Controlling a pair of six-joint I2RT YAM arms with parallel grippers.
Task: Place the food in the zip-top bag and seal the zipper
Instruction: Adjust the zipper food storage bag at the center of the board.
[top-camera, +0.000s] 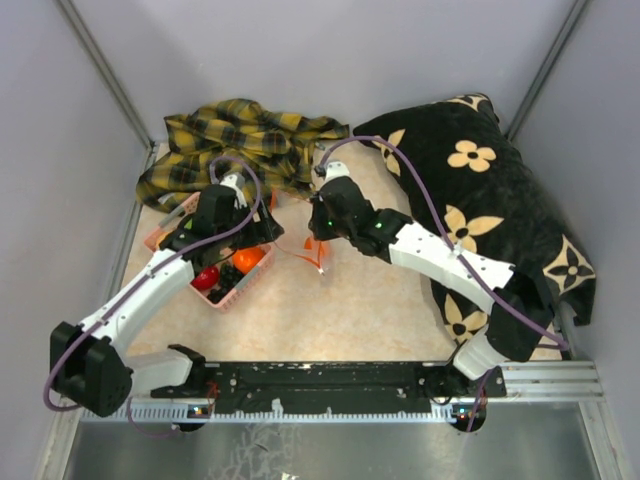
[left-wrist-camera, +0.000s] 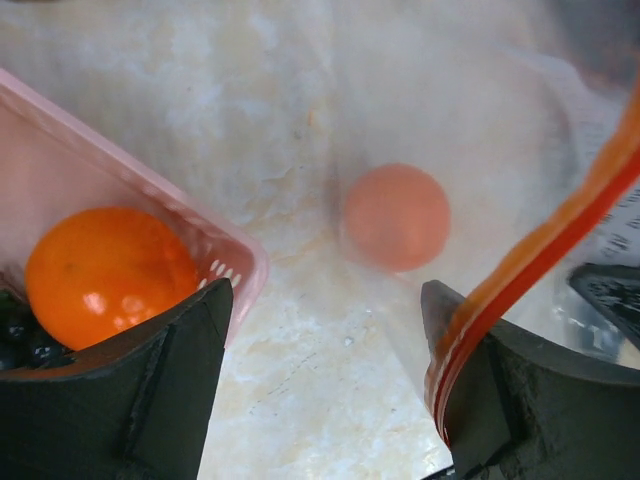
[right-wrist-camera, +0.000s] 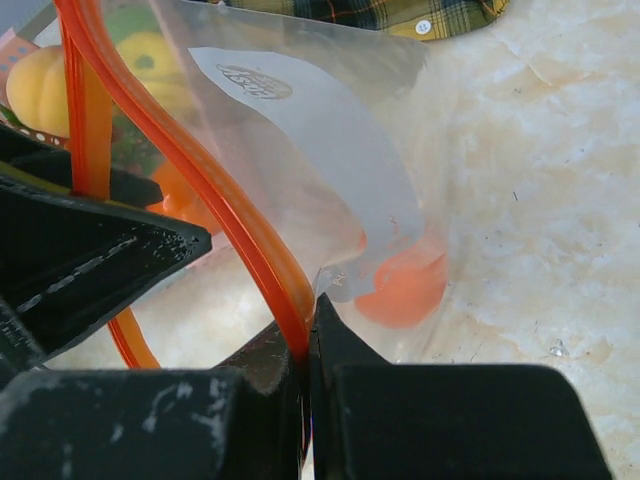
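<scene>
The clear zip-top bag (top-camera: 300, 252) lies open beside the pink basket, its white label (right-wrist-camera: 330, 150) facing up. One orange ball (left-wrist-camera: 397, 217) sits inside the bag and also shows in the right wrist view (right-wrist-camera: 405, 285). My right gripper (right-wrist-camera: 306, 335) is shut on the red zipper strip (right-wrist-camera: 230, 200) and holds the mouth up. My left gripper (left-wrist-camera: 325, 296) is open and empty at the bag's mouth, with the strip (left-wrist-camera: 540, 260) lying across its right finger. Another orange ball (left-wrist-camera: 105, 275), a red apple (top-camera: 206, 277) and a yellow piece (right-wrist-camera: 40, 90) stay in the basket.
The pink perforated basket (top-camera: 232, 296) stands left of the bag, its rim (left-wrist-camera: 215, 245) by my left finger. A yellow plaid cloth (top-camera: 240, 140) lies at the back. A black flowered cushion (top-camera: 480, 190) fills the right side.
</scene>
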